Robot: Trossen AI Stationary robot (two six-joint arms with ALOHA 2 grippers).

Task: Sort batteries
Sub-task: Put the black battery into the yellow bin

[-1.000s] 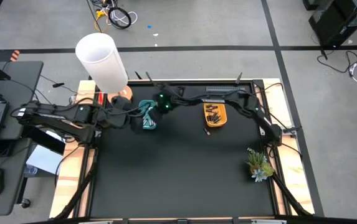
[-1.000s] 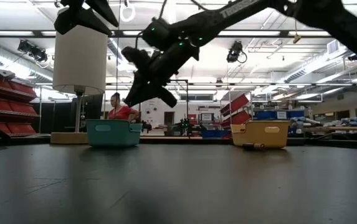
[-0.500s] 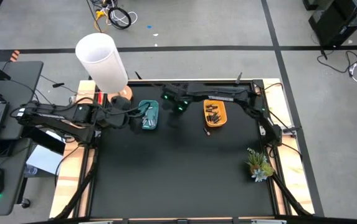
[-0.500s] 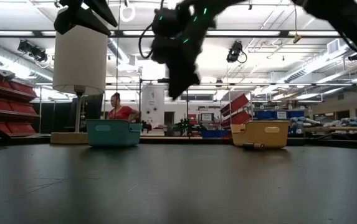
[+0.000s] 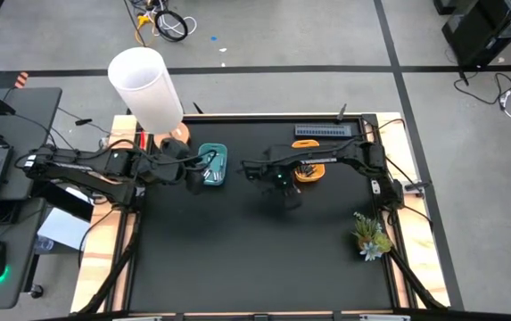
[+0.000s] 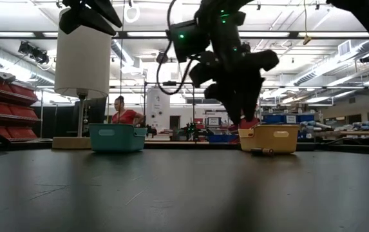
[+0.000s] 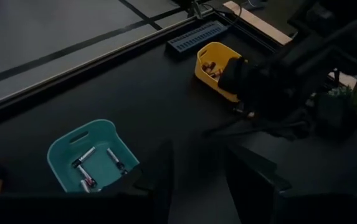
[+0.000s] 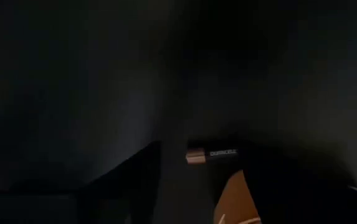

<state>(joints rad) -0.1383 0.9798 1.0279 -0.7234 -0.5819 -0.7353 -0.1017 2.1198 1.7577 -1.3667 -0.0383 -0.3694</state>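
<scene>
Two trays sat at the tabletop's (image 5: 255, 259) upper middle: one tray (image 5: 212, 166) left, the other (image 5: 309, 166) right, batteries (image 7: 85, 156) inside each.

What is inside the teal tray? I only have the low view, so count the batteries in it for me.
Observer: The left wrist view shows four whitish-silver batteries in the teal tray.
Operator: Report what the right gripper is over.
Observer: In its wrist view, a dark, copper-ended battery lies loose on the mat, beside a corner of the yellow tray.
Operator: Check the left gripper.
Observer: The left gripper is open and empty, beside the teal tray in the high view.
</scene>
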